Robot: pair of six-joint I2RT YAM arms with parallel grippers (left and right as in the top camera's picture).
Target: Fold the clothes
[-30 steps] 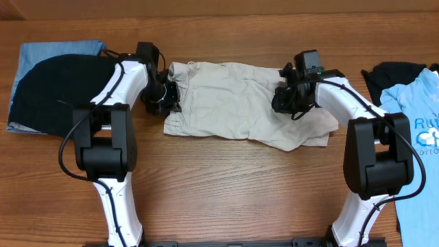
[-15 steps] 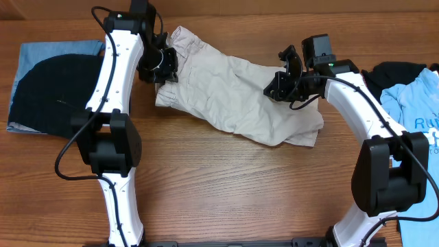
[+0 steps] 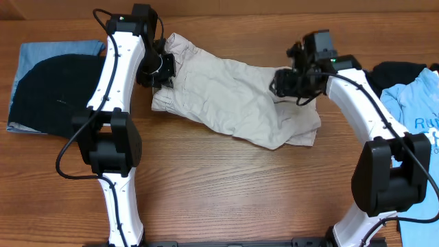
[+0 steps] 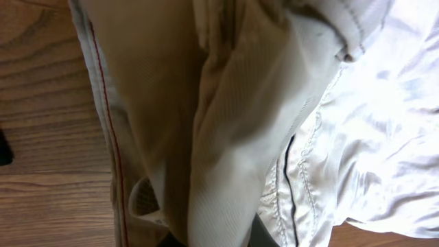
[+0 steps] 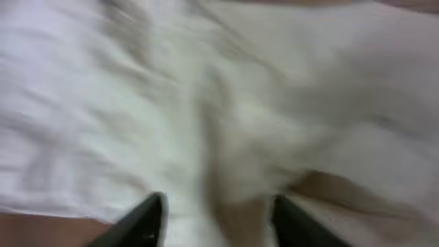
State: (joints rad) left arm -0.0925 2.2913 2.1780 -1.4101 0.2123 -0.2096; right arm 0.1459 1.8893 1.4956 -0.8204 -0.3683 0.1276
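Note:
The pale beige shorts [image 3: 226,92] lie crumpled on the wooden table, slanting from upper left to lower right. My left gripper [image 3: 163,72] is shut on their left edge; in the left wrist view [image 4: 209,240] beige fabric [image 4: 226,123] fills the frame and runs between the jaws. My right gripper [image 3: 287,82] is over the shorts' right part. In the blurred right wrist view its fingers [image 5: 216,223] stand wide apart, with a ridge of beige cloth [image 5: 226,103] between them.
A black knit garment [image 3: 55,89] lies on a light blue cloth [image 3: 41,51] at the far left. A light blue T-shirt with dark blue lettering [image 3: 418,110] and a dark garment [image 3: 391,72] lie at the right edge. Bare wood [image 3: 226,185] fills the front.
The left gripper pulled the shorts' left edge up and back, turning them diagonal. The right gripper let go, lifted with fingers spread, then began closing again above the right part.

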